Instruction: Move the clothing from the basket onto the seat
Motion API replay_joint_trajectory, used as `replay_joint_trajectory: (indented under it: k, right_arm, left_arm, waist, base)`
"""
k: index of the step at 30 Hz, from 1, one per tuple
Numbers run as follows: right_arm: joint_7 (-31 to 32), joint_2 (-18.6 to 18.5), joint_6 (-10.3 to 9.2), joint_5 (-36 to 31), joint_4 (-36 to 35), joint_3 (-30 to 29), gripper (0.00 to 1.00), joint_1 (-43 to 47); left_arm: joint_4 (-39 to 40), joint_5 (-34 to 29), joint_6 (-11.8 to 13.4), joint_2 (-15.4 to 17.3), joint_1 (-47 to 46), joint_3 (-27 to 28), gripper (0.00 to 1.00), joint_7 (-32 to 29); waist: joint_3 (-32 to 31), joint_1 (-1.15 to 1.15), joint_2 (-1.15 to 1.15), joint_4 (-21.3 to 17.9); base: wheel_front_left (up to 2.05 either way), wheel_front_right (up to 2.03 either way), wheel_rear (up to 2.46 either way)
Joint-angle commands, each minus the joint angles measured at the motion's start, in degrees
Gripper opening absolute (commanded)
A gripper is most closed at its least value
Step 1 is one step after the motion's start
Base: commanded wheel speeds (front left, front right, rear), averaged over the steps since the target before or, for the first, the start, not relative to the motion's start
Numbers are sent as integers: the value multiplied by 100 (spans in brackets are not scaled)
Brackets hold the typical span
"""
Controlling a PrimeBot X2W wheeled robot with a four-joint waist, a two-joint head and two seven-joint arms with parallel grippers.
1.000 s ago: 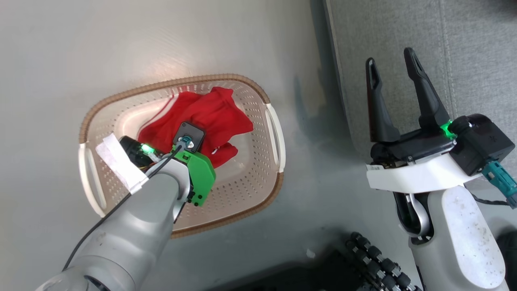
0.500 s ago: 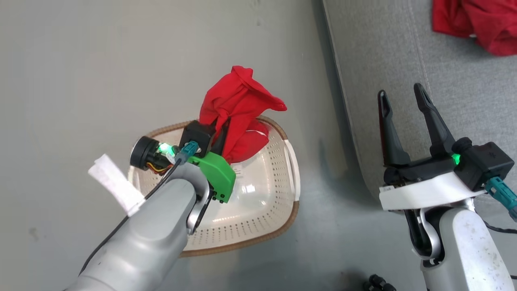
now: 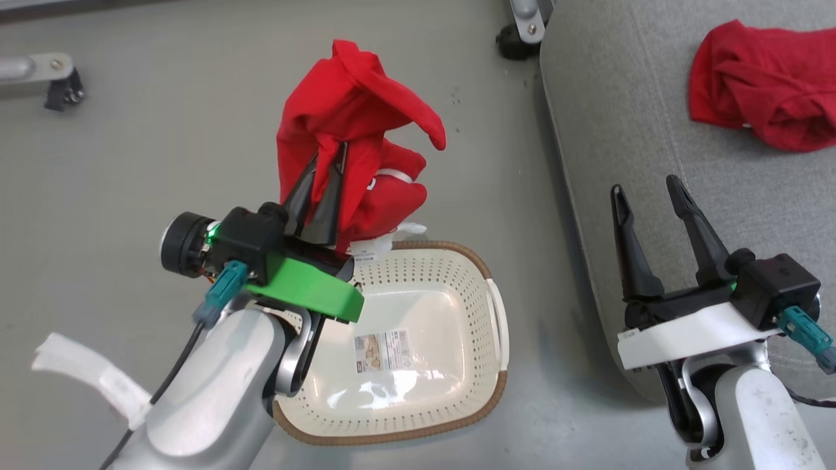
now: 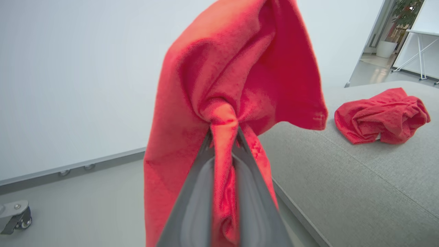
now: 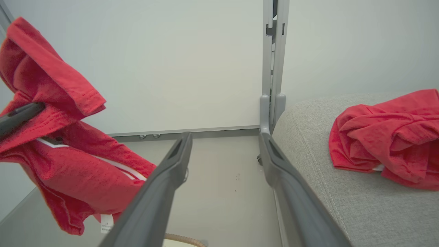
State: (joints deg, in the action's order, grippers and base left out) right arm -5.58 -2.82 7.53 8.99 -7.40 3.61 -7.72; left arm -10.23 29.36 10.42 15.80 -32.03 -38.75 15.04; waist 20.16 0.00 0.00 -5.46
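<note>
Head view: our left claw (image 3: 326,163), pinched shut on a soft red white-trimmed garment (image 3: 353,98), holds it clear of the empty cream perforated basket (image 3: 471,260), ready for the light grey fabric seat (image 3: 627,130), where a plain red garment (image 3: 757,98) lies; our right claw (image 3: 643,185) gapes empty.

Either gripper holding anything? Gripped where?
Left gripper is shut on the red garment with white trim, pinching a bunched fold, with cloth draping on both sides. Right gripper is open and empty.

I see bright, even overhead light. Soft shadows on floor (image 3: 130,163). Glare patch inside basket (image 3: 392,385). Left wrist view: garment (image 4: 240,85) close, soft-focus. Wrist views bend at edges.
</note>
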Motion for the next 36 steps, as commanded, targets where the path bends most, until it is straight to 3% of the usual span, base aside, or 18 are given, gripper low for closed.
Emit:
replay_joint_trajectory:
  k: [1,8,13,21,36]
  right_arm:
    - [31,-18,-8,-20,-9,-10,100,100]
    - [140,-18,-7,-48,12,-26,100,282]
    - [249,-19,-7,-68,25,27,100,532]
    - [411,-21,-7,-3,-23,203,100,880]
    - [697,-21,-7,69,-208,326,100,1456]
  left_arm:
    - [223,-84,16,59,161,114,0,16]
    - [1343,-463,-169,-78,633,764,0,11]
    - [1724,-697,-392,-251,1146,1170,0,10]
    - [1692,-753,-583,-338,1952,1209,0,10]
    - [1422,-662,-688,-475,2739,1084,0,10]
  waist:
    - [-296,0,0,172]
    - [-658,0,0,272]
    - [-1037,0,0,331]
    - [-1532,0,0,318]
    - [-2065,0,0,374]
  base:
    - [0,0,0]
    - [0,0,0]
    - [0,0,0]
    - [0,0,0]
    - [0,0,0]
